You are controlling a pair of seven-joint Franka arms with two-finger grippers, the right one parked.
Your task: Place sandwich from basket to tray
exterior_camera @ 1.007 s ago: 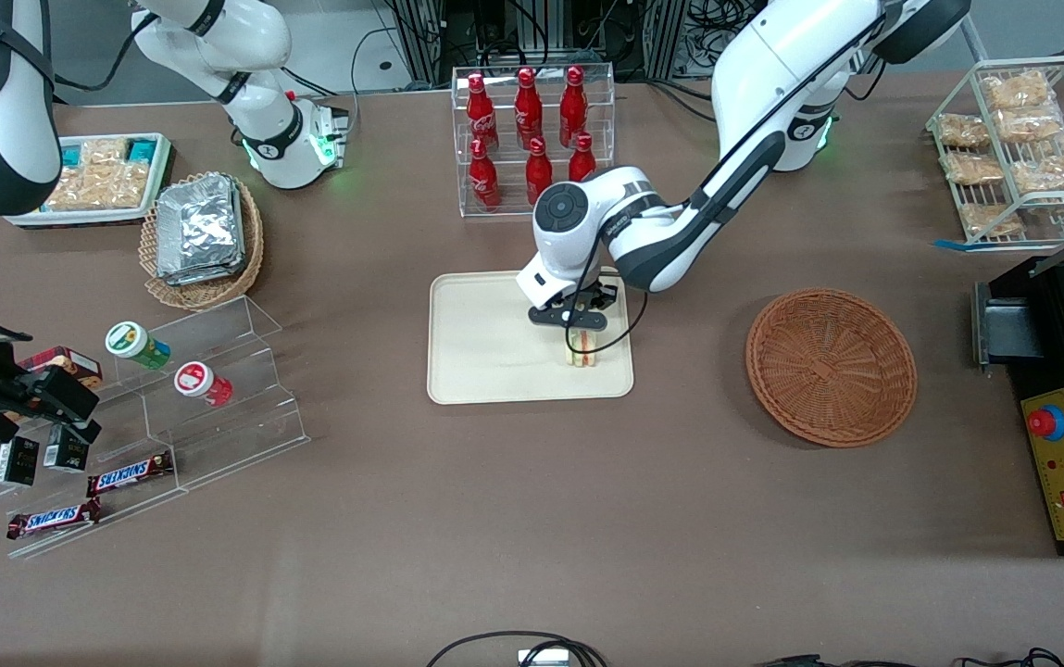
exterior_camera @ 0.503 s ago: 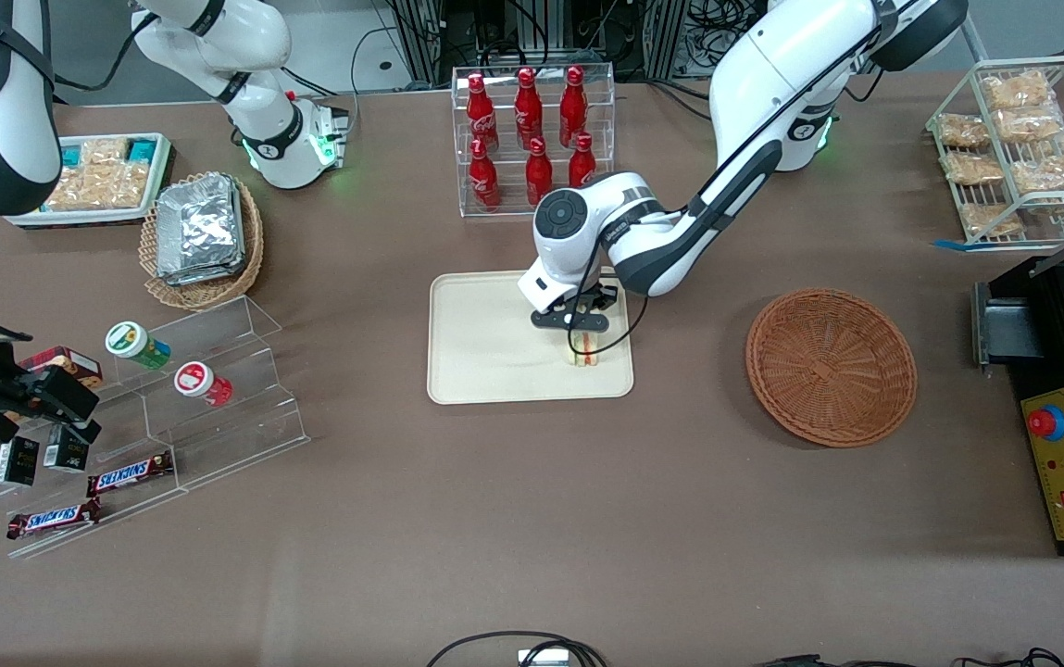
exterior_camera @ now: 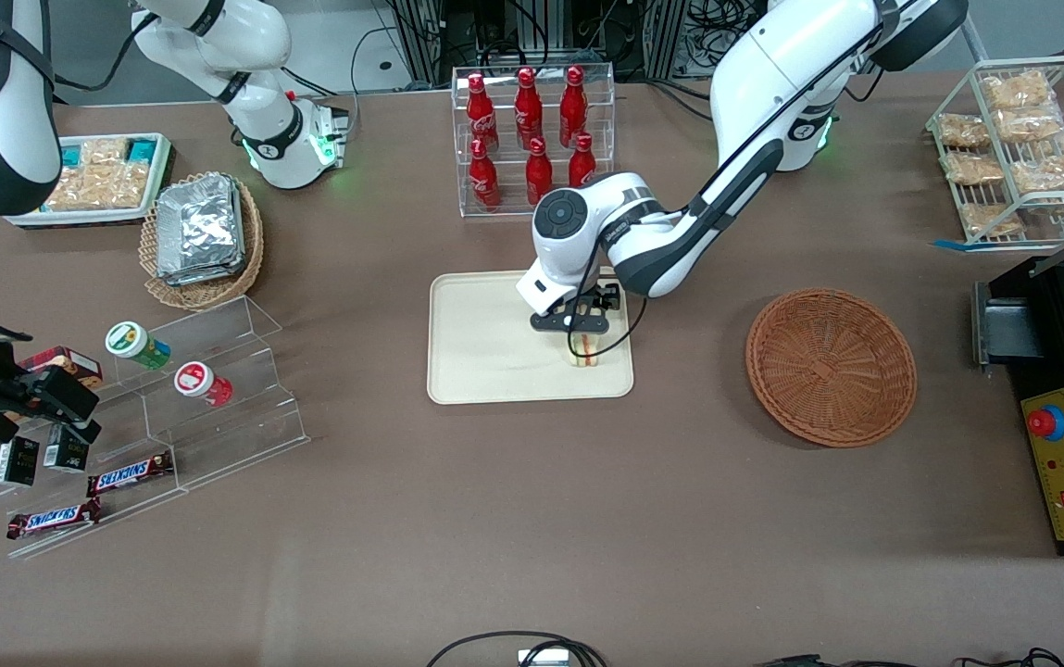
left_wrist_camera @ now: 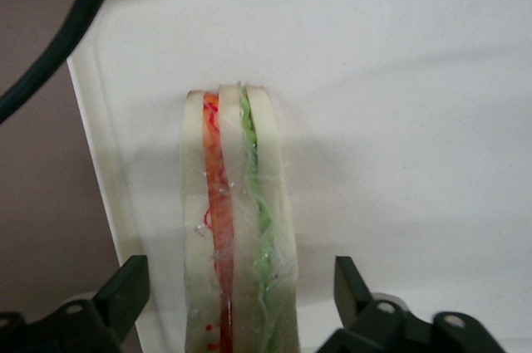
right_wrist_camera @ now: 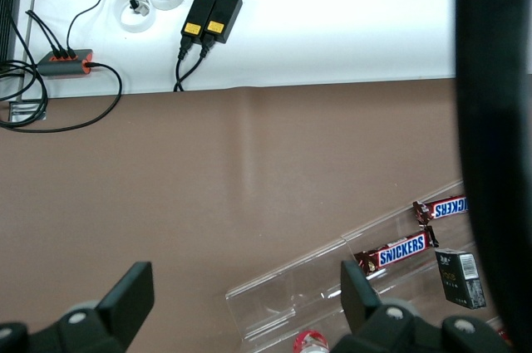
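I see my gripper (exterior_camera: 581,335) spread wide just above the sandwich (exterior_camera: 584,349), fingers (left_wrist_camera: 125,295) clear of both bread faces. It stands on edge on the cream tray (exterior_camera: 485,343); the brown tabletop (exterior_camera: 532,519) surrounds it.

Brown table (exterior_camera: 532,519): tray (exterior_camera: 485,352), basket (exterior_camera: 831,365), gripper (exterior_camera: 581,335) above the tray.
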